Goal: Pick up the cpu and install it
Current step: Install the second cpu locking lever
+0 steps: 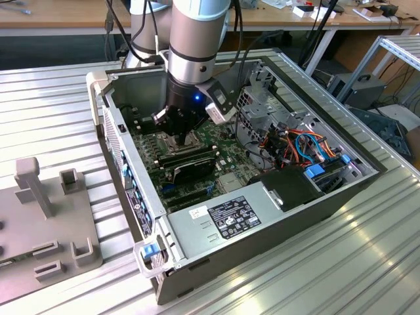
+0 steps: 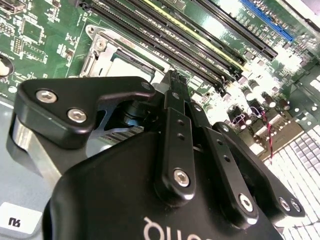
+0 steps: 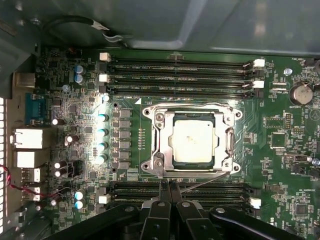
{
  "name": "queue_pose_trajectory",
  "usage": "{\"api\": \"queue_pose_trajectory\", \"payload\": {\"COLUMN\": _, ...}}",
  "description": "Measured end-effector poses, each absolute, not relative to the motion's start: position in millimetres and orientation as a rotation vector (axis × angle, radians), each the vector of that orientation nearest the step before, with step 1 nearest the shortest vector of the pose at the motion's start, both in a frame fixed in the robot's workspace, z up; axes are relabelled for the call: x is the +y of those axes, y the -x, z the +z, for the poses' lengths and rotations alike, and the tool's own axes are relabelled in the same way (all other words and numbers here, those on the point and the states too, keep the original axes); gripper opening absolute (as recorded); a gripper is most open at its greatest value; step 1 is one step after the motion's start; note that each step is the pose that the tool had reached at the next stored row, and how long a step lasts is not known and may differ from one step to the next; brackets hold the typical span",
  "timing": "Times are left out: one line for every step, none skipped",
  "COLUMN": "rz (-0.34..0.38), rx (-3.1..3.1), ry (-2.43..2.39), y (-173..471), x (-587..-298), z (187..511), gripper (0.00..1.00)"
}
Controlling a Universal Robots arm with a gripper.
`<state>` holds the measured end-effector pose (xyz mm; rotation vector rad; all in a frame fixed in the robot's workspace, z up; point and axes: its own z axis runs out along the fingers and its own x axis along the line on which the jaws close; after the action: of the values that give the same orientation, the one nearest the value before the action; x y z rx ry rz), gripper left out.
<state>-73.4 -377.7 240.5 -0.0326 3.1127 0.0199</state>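
Note:
The cpu (image 3: 193, 141), a small square chip with a dull silver top, lies flat inside the socket frame (image 3: 156, 142) on the green motherboard (image 3: 285, 165). My gripper (image 3: 168, 186) hovers beside the socket, over the memory slots, with its two black fingers (image 3: 162, 200) pressed together and nothing between them. In the second wrist view the gripper (image 2: 174, 79) points down at the board, and the socket frame (image 2: 102, 52) shows just past its tip. In the exterior view the gripper (image 1: 180, 134) reaches down into the open computer case (image 1: 216, 226), low over the motherboard (image 1: 226, 134).
Long black memory slots (image 3: 180, 75) run on both sides of the socket. A long black card (image 1: 190, 164) stands on the board near the gripper. A power supply (image 1: 230, 216) and coloured cables (image 1: 295, 144) fill the case's front and right. A grey fixture (image 1: 39, 216) sits at the exterior view's left.

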Motion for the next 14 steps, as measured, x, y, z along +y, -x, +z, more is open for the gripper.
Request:
{"api": "queue_pose_trajectory", "payload": {"rz": 0.020, "rx": 3.113, "ry": 0.032, "y": 73.5, "x": -377.7, "z": 239.0, "gripper": 0.11}}
{"api": "queue_pose_trajectory", "payload": {"rz": 0.020, "rx": 3.113, "ry": 0.032, "y": 73.5, "x": -377.7, "z": 237.5, "gripper": 0.11}}
{"api": "queue_pose_trajectory", "payload": {"rz": 0.020, "rx": 3.113, "ry": 0.032, "y": 73.5, "x": -377.7, "z": 236.6, "gripper": 0.11}}
{"api": "queue_pose_trajectory", "payload": {"rz": 0.020, "rx": 3.113, "ry": 0.032, "y": 73.5, "x": -377.7, "z": 236.2, "gripper": 0.11}}
{"api": "queue_pose_trajectory", "payload": {"rz": 0.020, "rx": 3.113, "ry": 0.032, "y": 73.5, "x": -377.7, "z": 235.9, "gripper": 0.11}}
{"api": "queue_pose_trajectory", "payload": {"rz": 0.020, "rx": 3.113, "ry": 0.032, "y": 73.7, "x": -377.7, "z": 235.2, "gripper": 0.11}}
{"api": "queue_pose_trajectory", "payload": {"rz": 0.020, "rx": 3.113, "ry": 0.032, "y": 74.2, "x": -377.7, "z": 233.9, "gripper": 0.11}}
{"api": "queue_pose_trajectory", "payload": {"rz": 0.020, "rx": 3.113, "ry": 0.032, "y": 75.1, "x": -377.7, "z": 232.1, "gripper": 0.11}}
{"api": "queue_pose_trajectory", "payload": {"rz": 0.020, "rx": 3.113, "ry": 0.033, "y": 75.8, "x": -377.7, "z": 231.2, "gripper": 0.11}}
{"api": "queue_pose_trajectory", "payload": {"rz": 0.020, "rx": 3.113, "ry": 0.033, "y": 76.7, "x": -377.7, "z": 229.8, "gripper": 0.11}}
{"api": "queue_pose_trajectory", "payload": {"rz": 0.020, "rx": 3.113, "ry": 0.032, "y": 78.5, "x": -377.7, "z": 227.9, "gripper": 0.11}}
{"api": "queue_pose_trajectory", "payload": {"rz": 0.020, "rx": 3.113, "ry": 0.032, "y": 80.3, "x": -377.6, "z": 226.0, "gripper": 0.11}}
{"api": "queue_pose_trajectory", "payload": {"rz": 0.020, "rx": 3.113, "ry": 0.032, "y": 81.1, "x": -377.6, "z": 224.8, "gripper": 0.11}}
{"api": "queue_pose_trajectory", "payload": {"rz": 0.020, "rx": 3.113, "ry": 0.032, "y": 81.7, "x": -377.6, "z": 223.8, "gripper": 0.11}}
